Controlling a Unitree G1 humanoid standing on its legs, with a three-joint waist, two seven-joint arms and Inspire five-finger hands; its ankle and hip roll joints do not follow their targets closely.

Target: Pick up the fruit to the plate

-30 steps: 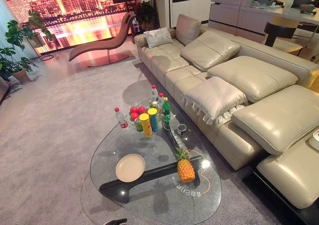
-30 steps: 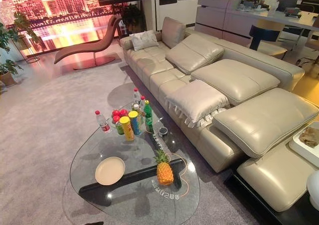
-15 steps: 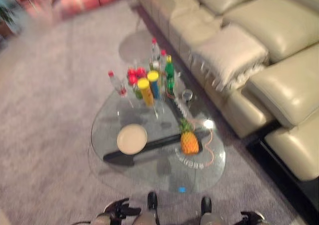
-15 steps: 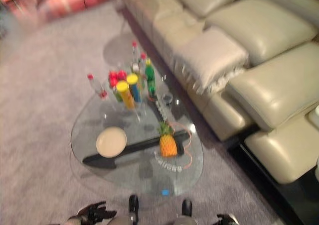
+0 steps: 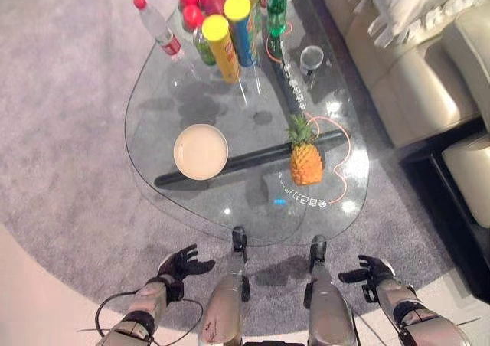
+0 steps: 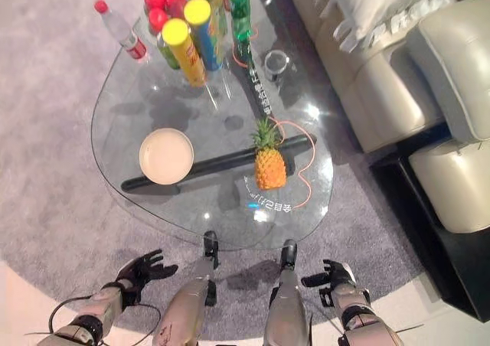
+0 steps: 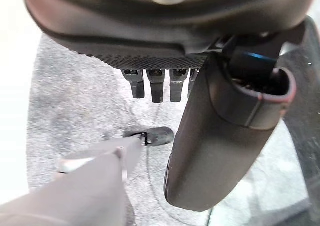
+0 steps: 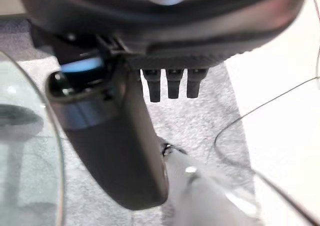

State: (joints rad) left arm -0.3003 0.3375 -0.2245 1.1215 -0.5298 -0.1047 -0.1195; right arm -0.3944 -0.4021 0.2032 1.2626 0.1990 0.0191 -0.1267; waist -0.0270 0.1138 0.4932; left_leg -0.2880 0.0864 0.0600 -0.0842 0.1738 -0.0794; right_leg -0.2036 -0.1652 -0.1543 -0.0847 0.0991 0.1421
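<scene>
Spreading across the middle of both eye views is a grey carpet, and a cream leather sofa runs along the right side with a frilled cushion at its far end. On the carpet stands a rounded glass coffee table with a dark base bar showing through the top.

At the far end of the table is a cluster of things: a clear bottle with a red cap lying tilted at the left, two upright yellow-lidded tubes, a green bottle, and round red fruit behind them. A small round glass sits to the right of the cluster.

The pineapple lies on its side on the near right part of the table, well apart from the plate, which lies empty toward the near left.

Both hands hang low beside the near edge of the table, over the carpet: the left hand and the right hand each have fingers spread and relaxed, holding nothing. The wrist views add the close-up detail: the left hand's fingers and the right hand's fingers extend straight, with carpet and a sliver of the table's glass rim beyond.
</scene>
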